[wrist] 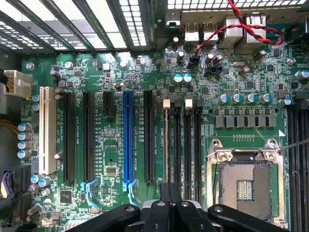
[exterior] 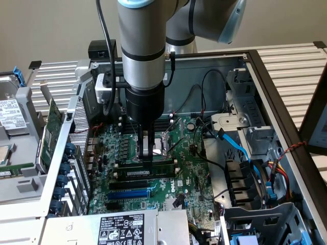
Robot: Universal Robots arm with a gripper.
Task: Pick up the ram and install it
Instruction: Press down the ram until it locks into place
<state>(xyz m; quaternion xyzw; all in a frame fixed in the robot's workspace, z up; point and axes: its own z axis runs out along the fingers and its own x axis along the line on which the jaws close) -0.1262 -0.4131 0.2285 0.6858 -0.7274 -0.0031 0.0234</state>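
Nearest the exterior view: power supply (exterior: 110,228) | mid-board: ram (exterior: 148,173) seated in motherboard (exterior: 191,173) slot, long axis left-right | gripper (exterior: 147,159) jaws together, fingertips atop ram | farther: open case wall (exterior: 214,64), slatted table (exterior: 291,61)

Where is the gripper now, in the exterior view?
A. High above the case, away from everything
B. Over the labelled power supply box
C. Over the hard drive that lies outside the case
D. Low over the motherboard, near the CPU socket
D: the gripper reaches down to the green motherboard, beside the bare CPU socket, inside the open computer case.
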